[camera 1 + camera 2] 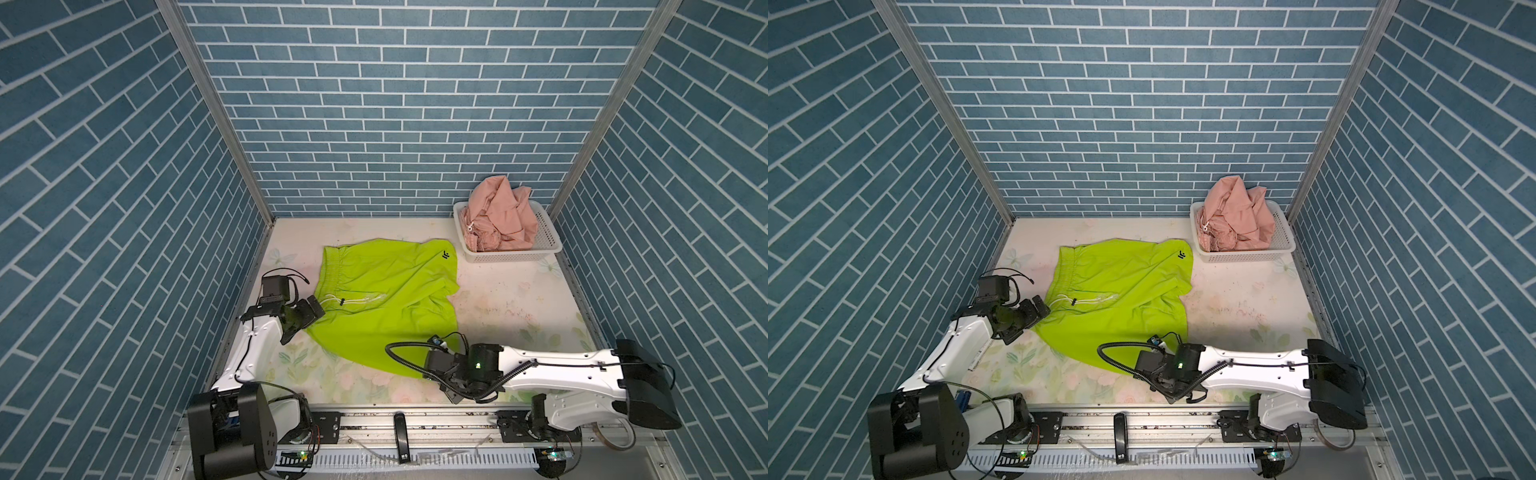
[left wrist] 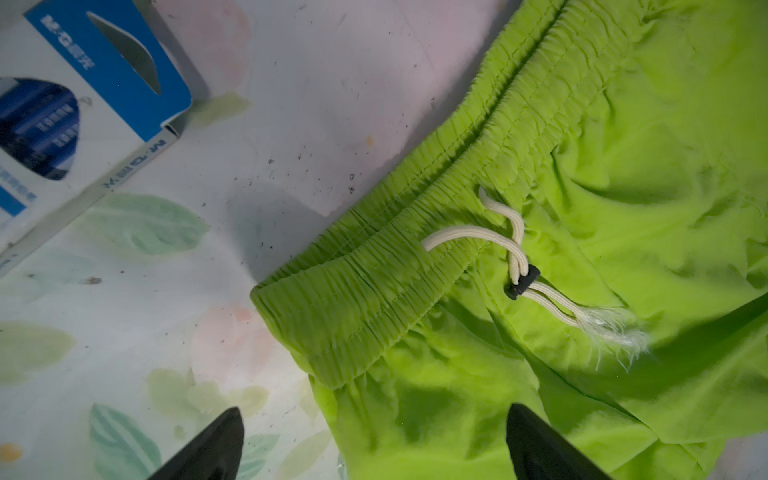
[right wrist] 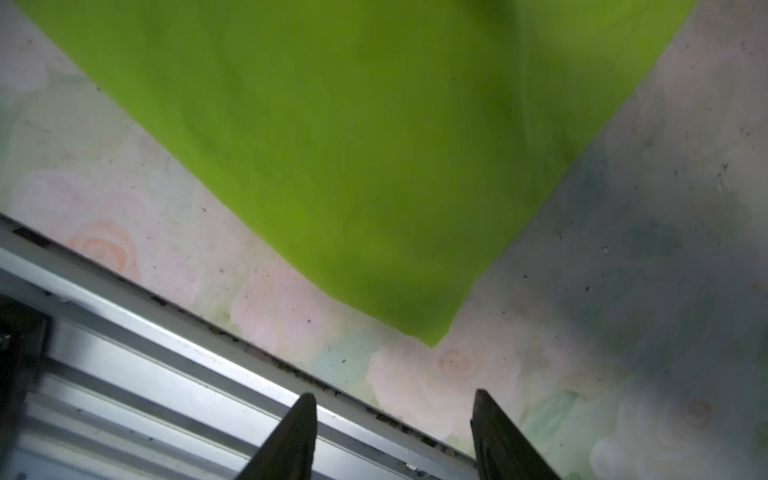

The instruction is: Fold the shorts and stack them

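Shorts in lime green lie spread on the floral surface, a little left of centre. The gathered waistband points left and the legs run off to the right, one with a small black logo at its far right corner. The white drawstring trails across the front through a black toggle, its ends frayed. The cloth is rumpled, not folded, and one corner of it reaches toward the near edge. Over at the far right, the salmon pink shorts sit bunched up in the white basket, heaped above its rim. Now the arms: the left pincer hangs at the near left corner of the waistband with its jaws spread wide, one finger over bare surface, one over green fabric, gripping nothing. The right pincer sits low by the near metal rail. Its jaws are parted and empty, and the near corner of the green shorts is just ahead of its tips, not touching.
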